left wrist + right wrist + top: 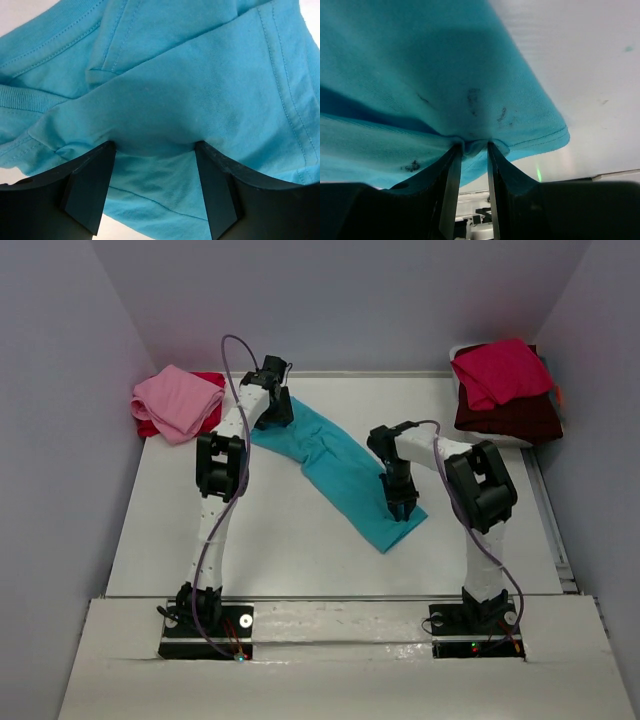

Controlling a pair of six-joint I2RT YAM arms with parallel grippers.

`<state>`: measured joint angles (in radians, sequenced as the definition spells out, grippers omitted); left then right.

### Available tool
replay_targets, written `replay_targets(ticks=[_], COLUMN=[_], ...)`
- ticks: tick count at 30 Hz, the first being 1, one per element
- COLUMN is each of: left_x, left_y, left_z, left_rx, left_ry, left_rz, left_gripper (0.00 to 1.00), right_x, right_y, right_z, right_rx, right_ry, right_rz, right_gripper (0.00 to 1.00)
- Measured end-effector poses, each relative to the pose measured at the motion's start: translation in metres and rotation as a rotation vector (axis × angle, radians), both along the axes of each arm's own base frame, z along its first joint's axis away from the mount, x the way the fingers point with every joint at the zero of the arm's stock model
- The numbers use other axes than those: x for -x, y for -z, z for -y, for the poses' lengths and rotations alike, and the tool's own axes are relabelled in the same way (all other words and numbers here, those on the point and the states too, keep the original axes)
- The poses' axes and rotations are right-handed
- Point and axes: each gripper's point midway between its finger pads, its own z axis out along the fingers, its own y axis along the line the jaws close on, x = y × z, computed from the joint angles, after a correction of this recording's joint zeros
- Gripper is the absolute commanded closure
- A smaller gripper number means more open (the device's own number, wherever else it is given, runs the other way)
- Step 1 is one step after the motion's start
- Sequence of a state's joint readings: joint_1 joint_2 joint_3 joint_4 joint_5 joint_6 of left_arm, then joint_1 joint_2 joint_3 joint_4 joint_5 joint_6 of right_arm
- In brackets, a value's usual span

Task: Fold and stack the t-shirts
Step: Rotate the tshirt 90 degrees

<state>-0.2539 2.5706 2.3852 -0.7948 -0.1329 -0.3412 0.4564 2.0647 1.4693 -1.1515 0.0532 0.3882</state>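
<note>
The turquoise t-shirt [335, 465] stretches in a diagonal band across the counter [300, 550]. The right tool [475, 146], almost closed, pinches a fold at the shirt's near corner. The left tool [152, 147], jaws wide apart, presses into the cloth at its far end. A pink t-shirt [178, 400] and a crimson t-shirt [500, 370] top piles at the far corners.

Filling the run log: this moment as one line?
left hand: open at turquoise t-shirt | right hand: shut on its near corner
</note>
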Motion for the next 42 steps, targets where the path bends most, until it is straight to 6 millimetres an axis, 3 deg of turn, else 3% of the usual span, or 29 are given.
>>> replay_targets(ticks=[15, 29, 38, 42], left_x=[-0.005, -0.007, -0.004, -0.001], left_y=[-0.005, -0.011, -0.013, -0.014], left_z=[-0.034, -0.031, -0.017, -0.007], left_rx=[-0.225, -0.439, -0.525, -0.537], left_ry=[0.01, 0.071, 0.12, 0.145], left_rz=[0.028, 0.059, 0.069, 0.072], left_gripper=[0.22, 0.21, 0.2, 0.2], right_x=[0.053, 0.081, 0.089, 0.092], right_y=[0.0, -0.007, -0.027, -0.028], right_z=[-0.055, -0.098, -0.14, -0.143], right_rx=[-0.049, -0.108, -0.179, -0.176], right_ry=[-0.191, -0.32, -0.413, -0.414], right_rz=[-0.069, -0.076, -0.029, -0.024], right_gripper=[0.66, 0.66, 0.66, 0.66])
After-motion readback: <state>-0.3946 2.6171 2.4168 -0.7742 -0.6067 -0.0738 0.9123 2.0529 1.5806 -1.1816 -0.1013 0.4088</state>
